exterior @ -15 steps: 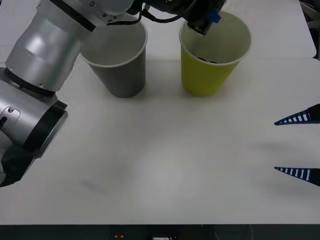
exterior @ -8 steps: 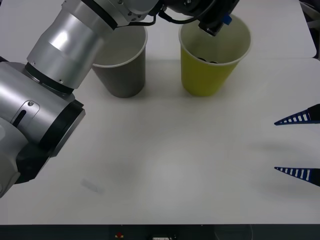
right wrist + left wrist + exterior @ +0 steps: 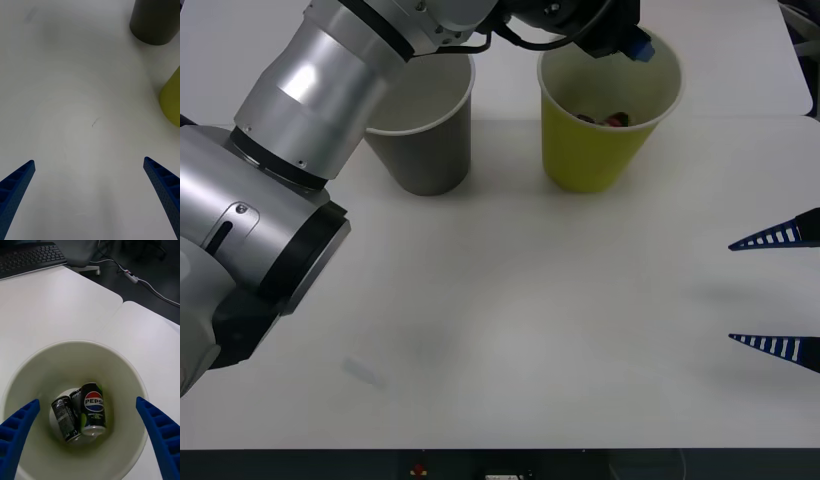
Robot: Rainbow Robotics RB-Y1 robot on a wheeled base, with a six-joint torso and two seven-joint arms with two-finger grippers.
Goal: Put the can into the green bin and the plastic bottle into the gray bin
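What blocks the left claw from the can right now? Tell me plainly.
Nothing visible does. The left claw hangs open right above the green bin, and the can lies at the bin's bottom beside other small cans, with open air between it and the claw. The right claw waits open, far off.

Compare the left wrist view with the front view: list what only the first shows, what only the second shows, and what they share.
Only the left wrist view: the green bin's bottom, with small dark cans lying there, one marked Pepsi, and a keyboard beyond the table.

Only the front view: the gray bin beside it, and the right gripper open at the table's right edge.

Both: the green bin and the left gripper, open above it.
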